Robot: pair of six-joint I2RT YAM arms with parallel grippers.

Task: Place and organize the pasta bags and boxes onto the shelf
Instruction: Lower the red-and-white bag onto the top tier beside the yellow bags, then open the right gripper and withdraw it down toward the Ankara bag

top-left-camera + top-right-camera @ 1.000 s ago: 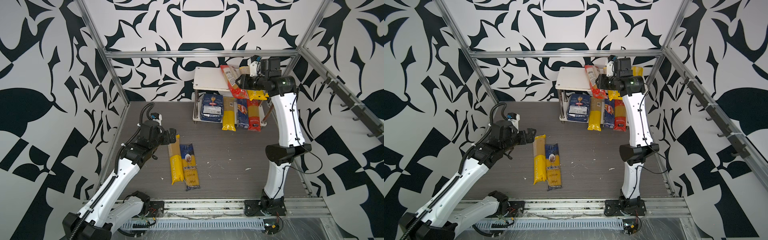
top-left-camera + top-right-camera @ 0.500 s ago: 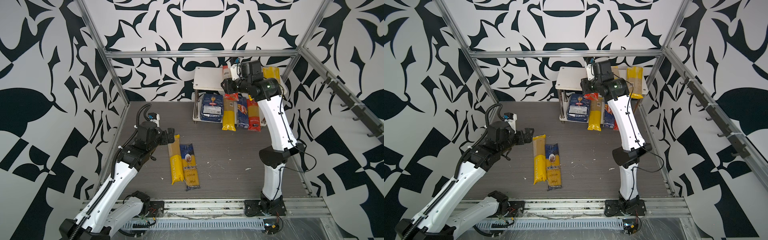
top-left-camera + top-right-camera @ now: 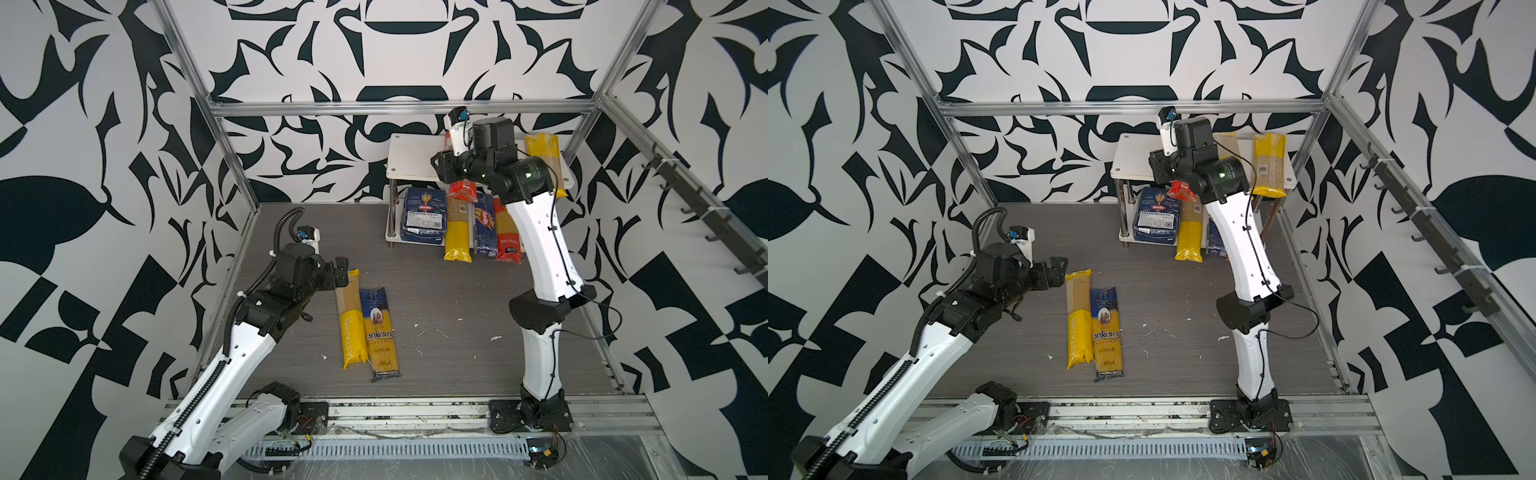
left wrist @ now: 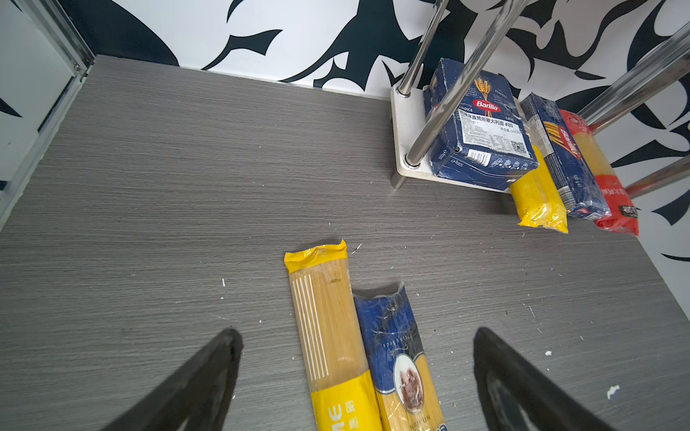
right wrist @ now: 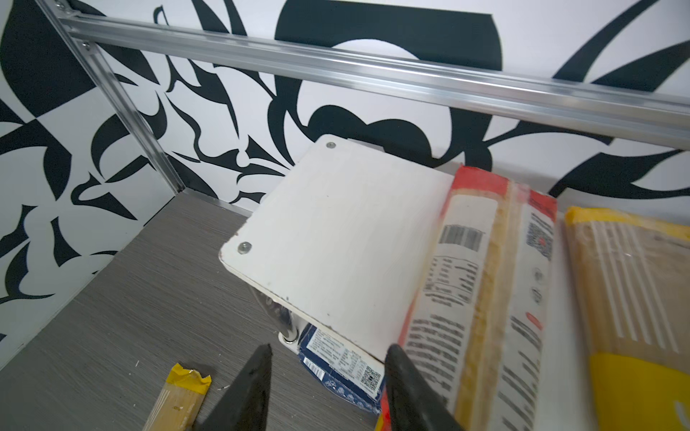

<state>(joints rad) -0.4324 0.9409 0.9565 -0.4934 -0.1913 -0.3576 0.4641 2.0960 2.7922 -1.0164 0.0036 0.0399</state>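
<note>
Two bags, PASTATIME (image 4: 328, 336) and ankara (image 4: 392, 354), lie just ahead of my wide-spread left fingers (image 4: 209, 377); my right fingers (image 5: 250, 388) gape empty beside the red bag (image 5: 466, 280) on the shelf (image 5: 336, 231).

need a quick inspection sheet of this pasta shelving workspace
surface: grey woodgrain table
job's things: shelf top board holds top red bag, overhanging the front, and two top yellow bags; lower board holds wide box, lower yellow bag, narrow box, lower red bag; pastatime bag and ankara bag side by side on the table
clutter: white crumbs
grippers: left gripper open, near the pastatime bag; right gripper open, empty, beside the top red bag
cables: black hose on left arm; thin cable on right arm
surroundings: patterned walls, metal frame, hook rail
</note>
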